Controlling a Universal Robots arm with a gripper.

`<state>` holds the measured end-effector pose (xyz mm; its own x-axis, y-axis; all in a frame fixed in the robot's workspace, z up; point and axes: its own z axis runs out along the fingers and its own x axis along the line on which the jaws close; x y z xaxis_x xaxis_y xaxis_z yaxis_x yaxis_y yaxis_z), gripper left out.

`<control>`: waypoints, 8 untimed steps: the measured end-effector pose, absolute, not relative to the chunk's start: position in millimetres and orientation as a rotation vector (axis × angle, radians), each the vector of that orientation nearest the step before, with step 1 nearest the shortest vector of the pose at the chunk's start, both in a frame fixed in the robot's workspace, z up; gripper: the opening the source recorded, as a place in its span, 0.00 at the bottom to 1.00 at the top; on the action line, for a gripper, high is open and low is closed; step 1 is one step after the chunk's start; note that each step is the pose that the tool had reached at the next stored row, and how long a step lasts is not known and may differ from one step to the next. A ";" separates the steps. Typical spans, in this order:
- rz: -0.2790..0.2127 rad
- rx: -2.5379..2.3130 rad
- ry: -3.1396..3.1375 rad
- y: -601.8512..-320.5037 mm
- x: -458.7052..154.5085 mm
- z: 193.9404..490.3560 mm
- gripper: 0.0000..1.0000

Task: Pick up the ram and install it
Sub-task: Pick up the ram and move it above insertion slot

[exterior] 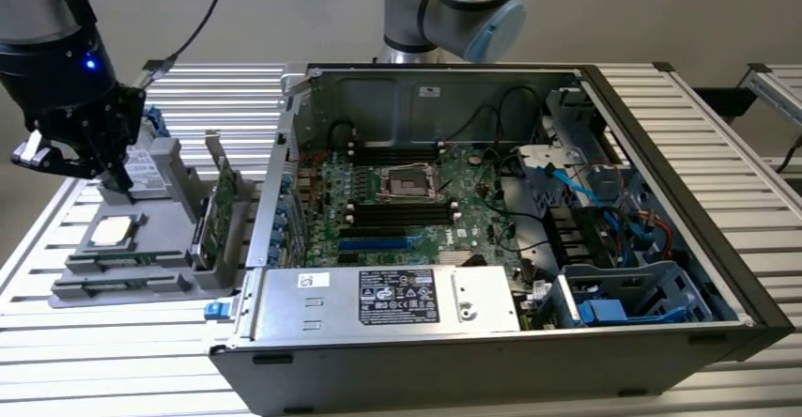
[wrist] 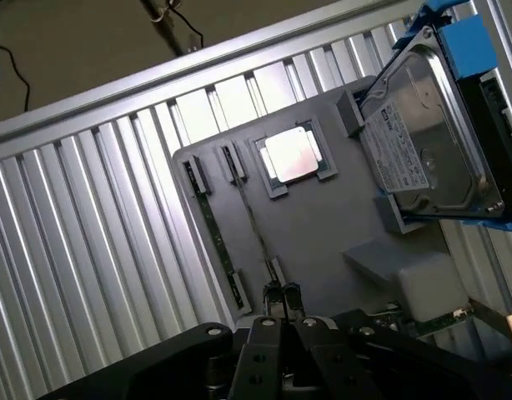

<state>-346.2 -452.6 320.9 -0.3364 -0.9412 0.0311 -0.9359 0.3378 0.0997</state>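
The ram (wrist: 254, 218) is a thin stick seen edge-on, standing in a slot of the grey parts tray (wrist: 323, 225). A second dark green stick (wrist: 213, 229) stands in the parallel slot beside it. My black gripper (wrist: 283, 293) hangs above the tray, lined up over the near end of the ram's slot. Its fingertips (wrist: 273, 293) are a narrow gap apart with nothing between them. In the exterior view the gripper (exterior: 122, 190) hovers at the exterior view's left over the tray (exterior: 75, 290), clear of the slots (exterior: 111, 261).
On the tray sit a square silver processor (exterior: 113, 231), a grey drive with blue tabs (wrist: 423, 133) and an upright green card (exterior: 223, 212). The open computer case (exterior: 288, 126) with its motherboard (exterior: 401, 201) stands to the exterior view's right. Ribbed aluminium table (exterior: 38, 342) all around.
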 end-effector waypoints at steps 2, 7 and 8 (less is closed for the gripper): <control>-0.100 1.775 -2.490 -452.6 -349.7 319.4 0.10; -0.104 1.841 -2.444 -452.5 -354.9 315.4 0.10; -0.104 1.857 -2.432 -452.6 -355.7 314.8 0.10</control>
<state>-355.7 -452.6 314.8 -0.2626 -0.9647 0.0221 -0.9592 0.2634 0.1025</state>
